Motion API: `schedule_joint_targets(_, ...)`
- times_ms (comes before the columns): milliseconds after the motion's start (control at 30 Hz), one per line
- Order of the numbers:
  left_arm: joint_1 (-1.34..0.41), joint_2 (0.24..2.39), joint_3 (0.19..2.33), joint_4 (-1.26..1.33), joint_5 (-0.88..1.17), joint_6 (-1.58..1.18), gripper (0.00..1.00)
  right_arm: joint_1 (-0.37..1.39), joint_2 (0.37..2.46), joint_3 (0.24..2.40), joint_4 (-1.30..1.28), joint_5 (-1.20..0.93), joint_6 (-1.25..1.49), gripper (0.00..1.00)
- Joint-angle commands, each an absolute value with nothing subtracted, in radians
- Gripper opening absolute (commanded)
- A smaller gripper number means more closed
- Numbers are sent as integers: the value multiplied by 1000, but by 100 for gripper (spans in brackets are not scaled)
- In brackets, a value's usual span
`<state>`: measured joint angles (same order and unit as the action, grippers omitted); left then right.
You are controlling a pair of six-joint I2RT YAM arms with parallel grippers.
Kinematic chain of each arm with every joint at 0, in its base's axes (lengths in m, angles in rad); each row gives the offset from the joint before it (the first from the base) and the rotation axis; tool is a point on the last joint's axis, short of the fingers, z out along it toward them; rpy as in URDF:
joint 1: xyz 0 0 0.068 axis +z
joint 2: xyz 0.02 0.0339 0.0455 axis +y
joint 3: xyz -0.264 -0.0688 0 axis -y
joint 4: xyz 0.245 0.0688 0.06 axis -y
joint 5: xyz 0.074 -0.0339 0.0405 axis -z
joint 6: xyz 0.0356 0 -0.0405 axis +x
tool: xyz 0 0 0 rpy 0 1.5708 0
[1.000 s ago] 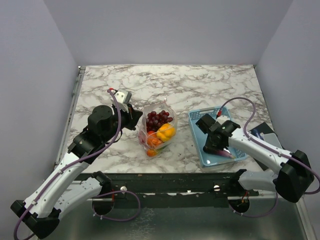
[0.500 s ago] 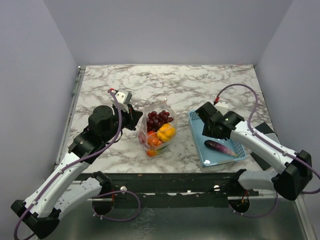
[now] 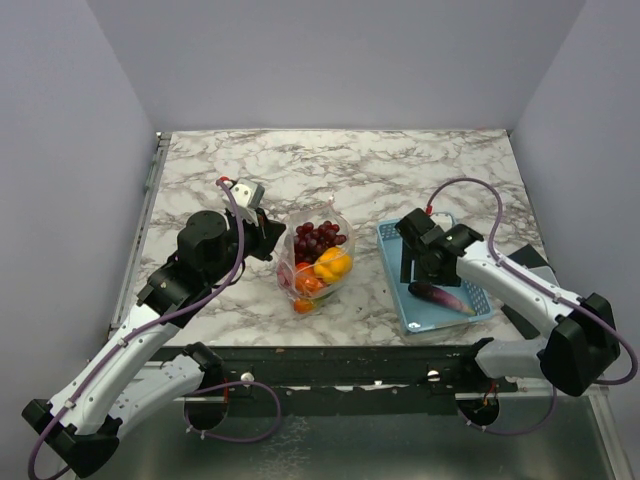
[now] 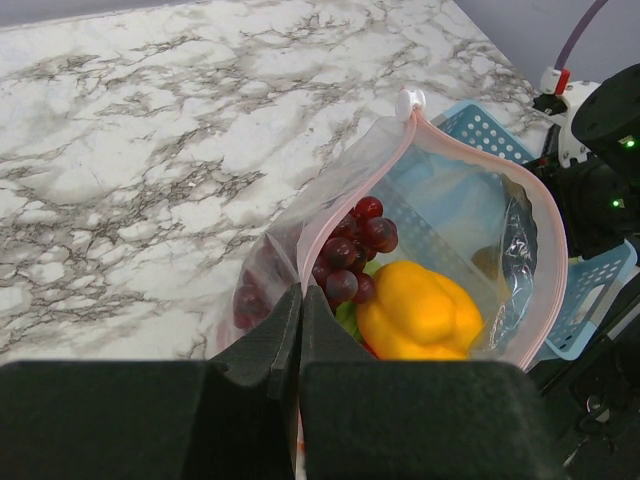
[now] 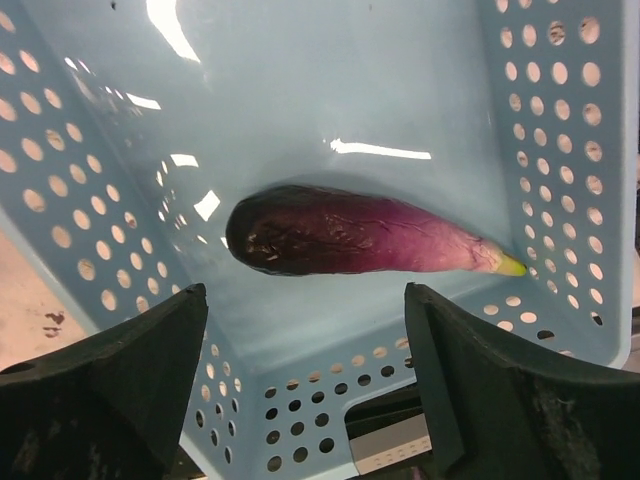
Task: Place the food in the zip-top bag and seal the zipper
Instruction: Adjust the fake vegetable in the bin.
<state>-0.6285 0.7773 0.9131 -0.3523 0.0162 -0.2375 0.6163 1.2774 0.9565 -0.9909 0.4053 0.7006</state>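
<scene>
Eggplant lying in the basket, bag pinched by the left gripper.

From above, the eggplant [image 3: 440, 296] lies in the blue basket [image 3: 392, 236], its long axis slanting from far-left to near-right, under the right gripper [image 3: 418, 272]; the bag [image 3: 315, 262] stands on the table [image 3: 350, 170], the left gripper [image 3: 272, 240] at its edge. In the left wrist view, the left gripper [image 4: 298, 300] is clenched on the bag's [image 4: 430, 150] rim, with grapes [image 4: 350, 250] and a yellow pepper [image 4: 420, 315] inside. In the right wrist view, the right gripper [image 5: 305, 295] is spread wide, grasping nothing; the eggplant [image 5: 360, 245] lies crosswise, dark end left, pale tip right.
</scene>
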Motion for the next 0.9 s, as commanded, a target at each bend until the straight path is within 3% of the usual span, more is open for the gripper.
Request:
schedule_joint_targets(0,-628,778,903,-334,32,-222,0,604,1323,933,-989,324,642,85)
schedule_joint_targets(133,-629,778,901,-334,33,-222,0,604,1329,909,-987,289,661,82)
schedule_joint_targets(367,-630,784,902,-334,42,-221,0,604,1267,838,-967,234,710,47)
schedule_joint_targets(667,-629,788,901,-334,49,-222,0,604,1298,803,-885,235,767,38)
schedule_joint_targets(867,-629,790,898,-333,48,-222,0,603,1369,833,-839,307,772,38)
